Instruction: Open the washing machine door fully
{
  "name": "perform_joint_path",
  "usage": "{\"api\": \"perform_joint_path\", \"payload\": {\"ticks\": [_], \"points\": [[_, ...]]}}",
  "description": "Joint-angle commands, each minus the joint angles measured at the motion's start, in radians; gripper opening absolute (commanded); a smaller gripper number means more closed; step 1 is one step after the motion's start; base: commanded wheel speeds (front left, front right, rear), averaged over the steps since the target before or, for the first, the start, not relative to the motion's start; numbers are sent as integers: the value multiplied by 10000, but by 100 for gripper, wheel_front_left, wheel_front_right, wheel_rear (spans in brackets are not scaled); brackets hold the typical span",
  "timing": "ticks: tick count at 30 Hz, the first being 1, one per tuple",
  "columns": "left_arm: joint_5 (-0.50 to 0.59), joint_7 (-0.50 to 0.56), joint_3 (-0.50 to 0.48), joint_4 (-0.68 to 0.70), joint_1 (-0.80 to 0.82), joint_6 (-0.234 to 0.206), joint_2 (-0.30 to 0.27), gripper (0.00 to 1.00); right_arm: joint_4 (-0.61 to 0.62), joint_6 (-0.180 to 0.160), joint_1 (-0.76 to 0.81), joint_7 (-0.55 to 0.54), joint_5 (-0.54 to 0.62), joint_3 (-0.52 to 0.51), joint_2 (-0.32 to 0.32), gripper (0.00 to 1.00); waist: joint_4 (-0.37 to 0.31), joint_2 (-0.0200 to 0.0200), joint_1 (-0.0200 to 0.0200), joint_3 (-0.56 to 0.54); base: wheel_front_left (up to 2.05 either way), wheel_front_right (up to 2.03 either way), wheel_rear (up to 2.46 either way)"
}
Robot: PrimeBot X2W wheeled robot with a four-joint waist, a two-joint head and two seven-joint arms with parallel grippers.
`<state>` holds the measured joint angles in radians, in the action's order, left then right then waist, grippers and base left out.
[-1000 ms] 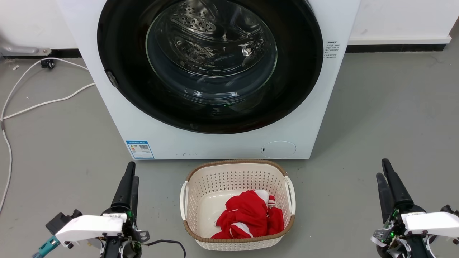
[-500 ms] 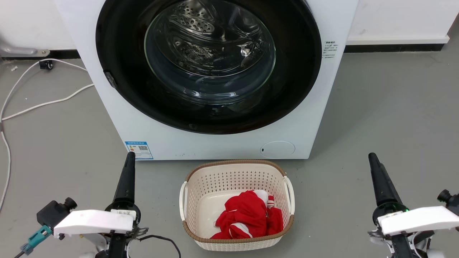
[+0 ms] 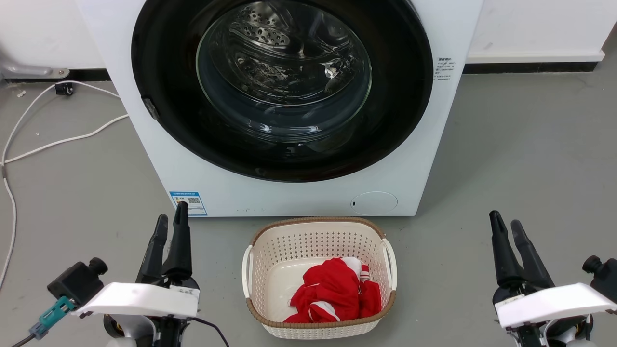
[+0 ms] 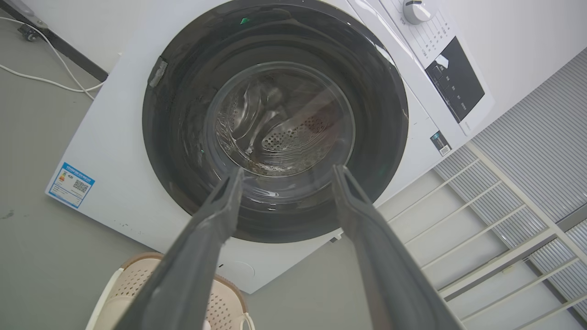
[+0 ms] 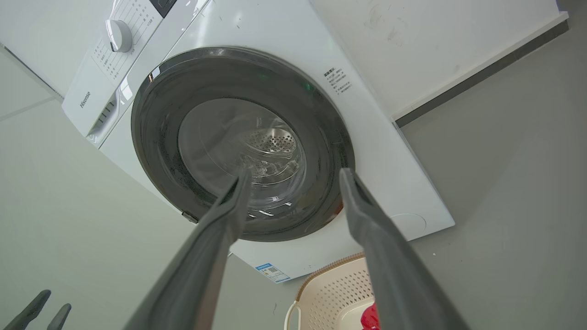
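Note:
The washing machine door point(image 3: 283, 86) is a glossy black disc with a clear glass bowl centre, lying flush against the white machine front point(image 3: 159, 159). A small grey latch piece point(image 3: 150, 107) sits on its left rim. My left gripper point(image 3: 172, 212) hovers low at the lower left, open and holding nothing, well short of the machine. My right gripper point(image 3: 503, 218) is at the lower right, also open and holding nothing. The left wrist view looks up between the left gripper point(image 4: 287, 168) at the door point(image 4: 275, 119). The right wrist view frames the door point(image 5: 240, 142) between the right gripper point(image 5: 295, 171).
A cream laundry basket point(image 3: 255, 246) holding red cloth point(image 3: 332, 291) stands on the grey floor right before the machine, between my arms. White cables point(image 3: 58, 140) trail on the floor at left. A small round white flap point(image 3: 373, 202) sits low on the machine front.
Both wrists have turned: each gripper's fingers, overlapping as one half a second ago, now show side by side. The door has not moved.

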<state>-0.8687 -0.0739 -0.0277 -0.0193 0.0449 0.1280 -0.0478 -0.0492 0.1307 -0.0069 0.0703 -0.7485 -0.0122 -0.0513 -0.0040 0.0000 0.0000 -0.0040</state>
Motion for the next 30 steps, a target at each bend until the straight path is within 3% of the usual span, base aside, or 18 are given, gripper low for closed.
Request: {"api": "perform_joint_path", "payload": {"ticks": [1,8,30], "points": [[392,-84,67,199,27,22,-29,100,205,0,-7,69,335,15,-4,100,2,0,0,-2,0,0,0],[2126,-367,366,313,-43,-181,-29,100,359,0,110,125,1631,-30,0,100,23,0,0,-6,0,0,0],[4825,-962,1054,182,-98,-830,-434,100,660,-1,337,287,4282,4,6,100,6,0,0,20,0,0,0]]}}
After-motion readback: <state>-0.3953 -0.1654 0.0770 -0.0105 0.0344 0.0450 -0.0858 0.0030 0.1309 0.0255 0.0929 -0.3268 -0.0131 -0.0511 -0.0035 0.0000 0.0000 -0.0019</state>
